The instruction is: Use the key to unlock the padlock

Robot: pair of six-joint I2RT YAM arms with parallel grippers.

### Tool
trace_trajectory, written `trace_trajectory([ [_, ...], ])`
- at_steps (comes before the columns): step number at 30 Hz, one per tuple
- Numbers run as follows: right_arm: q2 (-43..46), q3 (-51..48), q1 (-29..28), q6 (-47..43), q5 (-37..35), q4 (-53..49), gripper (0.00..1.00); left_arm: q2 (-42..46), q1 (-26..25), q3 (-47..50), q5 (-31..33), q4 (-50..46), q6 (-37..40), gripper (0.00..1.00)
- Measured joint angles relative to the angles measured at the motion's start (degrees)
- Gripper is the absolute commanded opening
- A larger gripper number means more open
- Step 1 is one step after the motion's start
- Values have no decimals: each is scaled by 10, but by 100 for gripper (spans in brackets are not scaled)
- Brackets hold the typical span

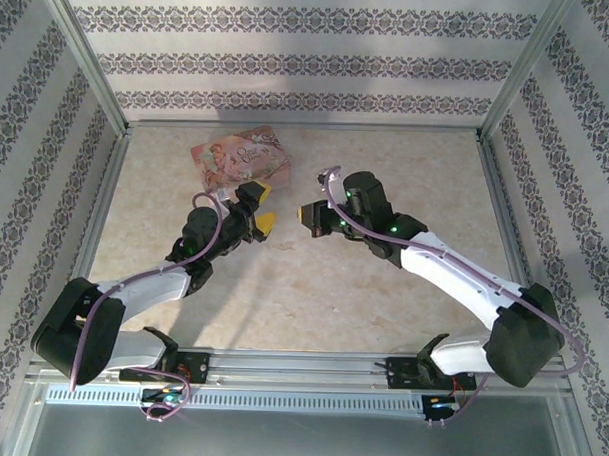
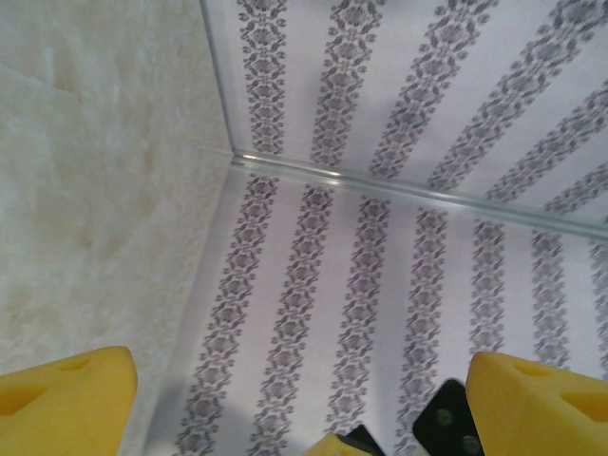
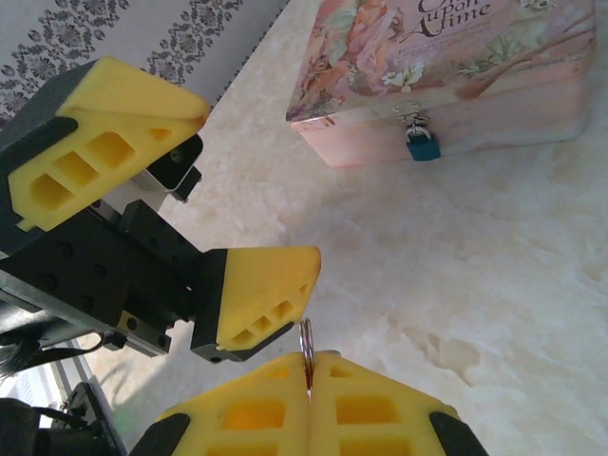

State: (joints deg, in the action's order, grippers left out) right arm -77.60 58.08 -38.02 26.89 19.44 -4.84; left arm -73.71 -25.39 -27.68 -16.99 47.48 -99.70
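starting at the left: left gripper spread wide, nothing between the yellow fingers, just aimed at the patterned wall. right beside it, nearly tip to tip, the right gripper, pads squeezed flat together on the key. really just a thin metal ring poking up out of the seam, blade hidden, direction of it impossible to tell. further back, well apart from both: the padlock, tiny blue body with a silvery loop, hanging off the clasp on the front of the pink box, box sitting flat on the table. locked, by the look of it.

reads like a handoff between the 2 grippers given how close together: key in hand, nowhere near the lock yet.

next move, best guess: bring the key across to the open left gripper and let that close on it. probably a regrip to get the blade pointing out. worth pinning the lock with the freed right gripper too. tiny, dangling, bound to swing away at 1 poke.
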Motion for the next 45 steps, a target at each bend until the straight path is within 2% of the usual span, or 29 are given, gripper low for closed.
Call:
trace_trajectory([
  [6, -28, 20, -7, 9, 9, 21, 0, 2, 0, 1, 14, 14, -40, 89],
  [16, -83, 78, -35, 21, 30, 55, 0, 0, -2, 1, 23, 37, -65, 76],
  [25, -128, 103, -46, 34, 47, 73, 0, -20, -6, 0, 30, 59, -81, 59],
  [31, -127, 99, -46, 35, 46, 77, 0, -20, -9, 0, 39, 60, -86, 48],
  [35, -118, 82, -46, 39, 44, 77, 0, -20, -9, 0, 41, 60, -86, 45],
  [45, -105, 72, -45, 43, 35, 77, 0, -25, -9, 0, 51, 59, -85, 26],
])
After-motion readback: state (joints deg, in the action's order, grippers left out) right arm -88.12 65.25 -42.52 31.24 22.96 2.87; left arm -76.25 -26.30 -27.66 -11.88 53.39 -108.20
